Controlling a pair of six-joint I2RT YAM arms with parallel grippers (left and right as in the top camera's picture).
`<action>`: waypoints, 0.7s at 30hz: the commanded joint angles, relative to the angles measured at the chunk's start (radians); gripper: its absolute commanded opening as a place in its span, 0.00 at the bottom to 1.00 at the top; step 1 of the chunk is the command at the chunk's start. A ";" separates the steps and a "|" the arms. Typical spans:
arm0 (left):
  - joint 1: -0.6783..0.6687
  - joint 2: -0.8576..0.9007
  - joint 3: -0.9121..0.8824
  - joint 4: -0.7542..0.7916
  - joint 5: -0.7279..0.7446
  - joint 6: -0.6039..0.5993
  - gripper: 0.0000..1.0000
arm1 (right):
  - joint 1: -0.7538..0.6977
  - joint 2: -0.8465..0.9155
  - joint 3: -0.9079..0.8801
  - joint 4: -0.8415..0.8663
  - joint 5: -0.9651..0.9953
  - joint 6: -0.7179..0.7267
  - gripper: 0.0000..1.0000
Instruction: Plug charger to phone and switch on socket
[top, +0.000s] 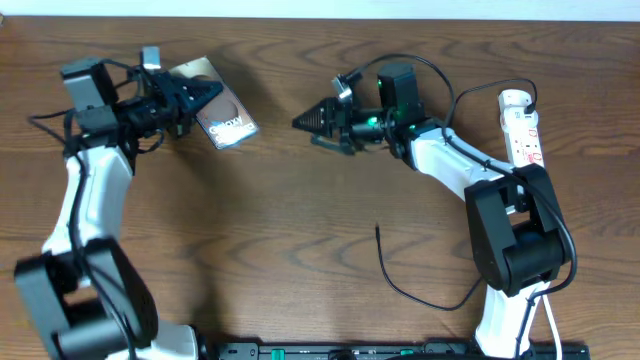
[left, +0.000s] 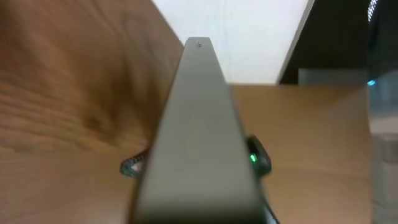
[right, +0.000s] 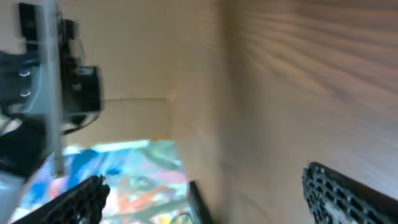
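At the table's (top: 300, 200) left, the left gripper (top: 205, 102) pinches the phone (top: 232, 125) tight, tilted off the wood.
Mid-table, the right gripper (top: 308, 122) hangs with fingers (right: 71, 202) spread wide, empty. Loose on bare wood, the charger (top: 379, 248) lies well apart from the phone. At far right, the socket (top: 522, 125) lies partly behind the right arm (top: 450, 160).

One table (top: 300, 220). Two grippers: the left gripper (top: 203, 99) far left, the right gripper (top: 303, 122) far, near the middle. One phone (top: 226, 122) far left. One charger (top: 400, 287) near, right of centre. One socket (top: 522, 125) far right. One white cord (top: 550, 318) near right.
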 joint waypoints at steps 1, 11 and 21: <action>-0.002 0.043 0.018 0.014 0.145 0.063 0.07 | -0.024 -0.031 0.051 -0.190 0.168 -0.263 0.99; -0.028 0.082 0.018 0.013 0.156 0.229 0.07 | -0.032 -0.042 0.365 -0.912 0.771 -0.527 0.99; -0.129 0.118 0.018 0.013 0.156 0.322 0.07 | -0.009 -0.042 0.469 -1.218 1.057 -0.540 0.99</action>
